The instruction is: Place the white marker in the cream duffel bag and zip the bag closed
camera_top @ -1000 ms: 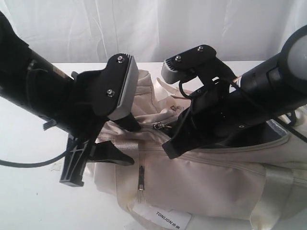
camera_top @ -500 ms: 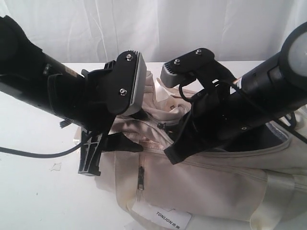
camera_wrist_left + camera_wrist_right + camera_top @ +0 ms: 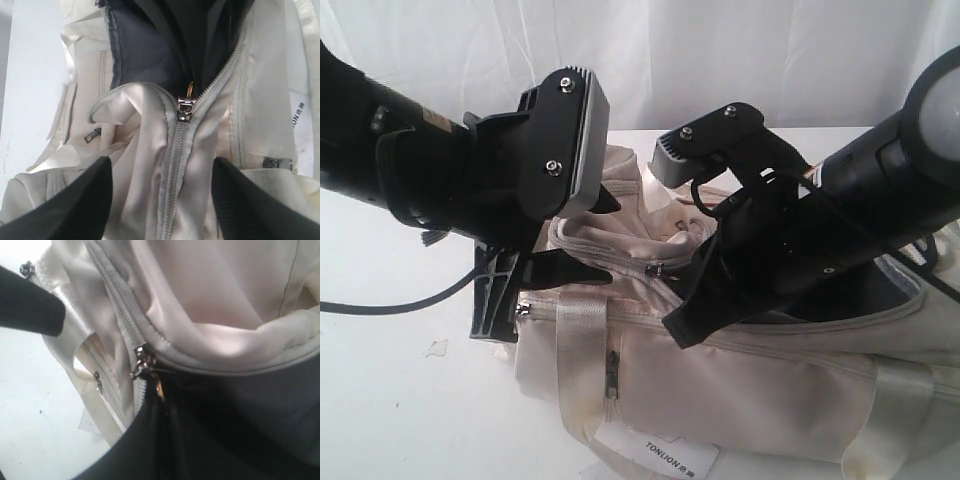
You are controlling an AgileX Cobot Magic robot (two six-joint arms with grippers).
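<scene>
The cream duffel bag [image 3: 770, 390] lies on the white table, its main zipper partly open over dark grey lining [image 3: 145, 55]. My left gripper [image 3: 595, 238] hangs open over the bag's left end, its fingers standing on either side of the closed stretch of zipper [image 3: 172, 170] without touching it. My right gripper [image 3: 680, 325] is shut on the gold pull ring [image 3: 159, 386] of the zipper slider [image 3: 141, 360], which sits near the left end of the opening [image 3: 653, 268]. The white marker is hidden from every view.
A white label [image 3: 670, 458] and a side-pocket zipper pull [image 3: 611, 365] show on the bag's front. A shiny webbing strap [image 3: 580, 330] crosses its left end. A black cable [image 3: 380, 305] trails over the table [image 3: 400, 400]. A white curtain [image 3: 720, 50] closes the back.
My left gripper swung in toward the bag, then rose and drew back left. The bag's left end now stands higher and fuller. The right gripper and slider have barely moved.
</scene>
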